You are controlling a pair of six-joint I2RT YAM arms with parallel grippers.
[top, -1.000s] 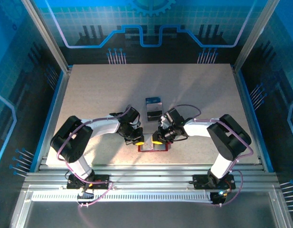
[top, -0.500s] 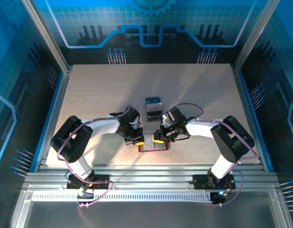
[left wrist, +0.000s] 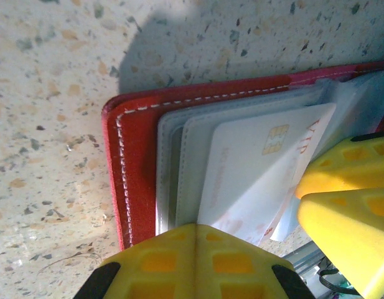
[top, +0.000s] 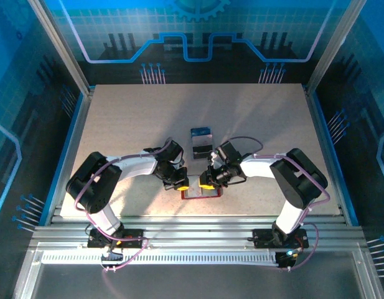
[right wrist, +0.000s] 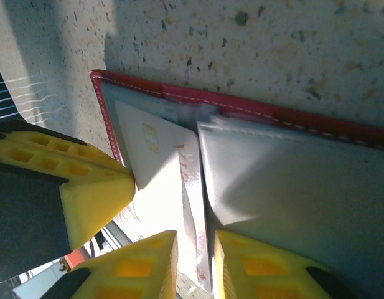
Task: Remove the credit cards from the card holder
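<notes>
The red card holder (top: 201, 193) lies open on the table (top: 129, 124), in the middle and close to the near edge. Both arms reach in over it, one from each side. A little farther back on the table sits a small pile of loose cards (top: 202, 143), one bluish and one dark. The pile is apart from the holder.

The left gripper (top: 179, 182) is at the left end of the holder. Its yellow jaws are clenched tight together. In the left wrist view they sit as one yellow block low over the near edge of the holder. I cannot tell if anything is pinched in them.

Inside the holder are pale grey pockets (left wrist: 173, 162). A white card (left wrist: 254, 168) with a small gold chip and pink letters sticks out of one pocket. It is tilted and points toward the near edge.

The right gripper (right wrist: 195, 235) is just beside the left one, over the middle of the holder. Its jaws stand a little apart. The end of the white card sits in the gap between them. The gap looks wider than the thin card, so the card looks released and not squeezed.

In the right wrist view, one yellow tip of the left gripper touches the left edge of the white card.
</notes>
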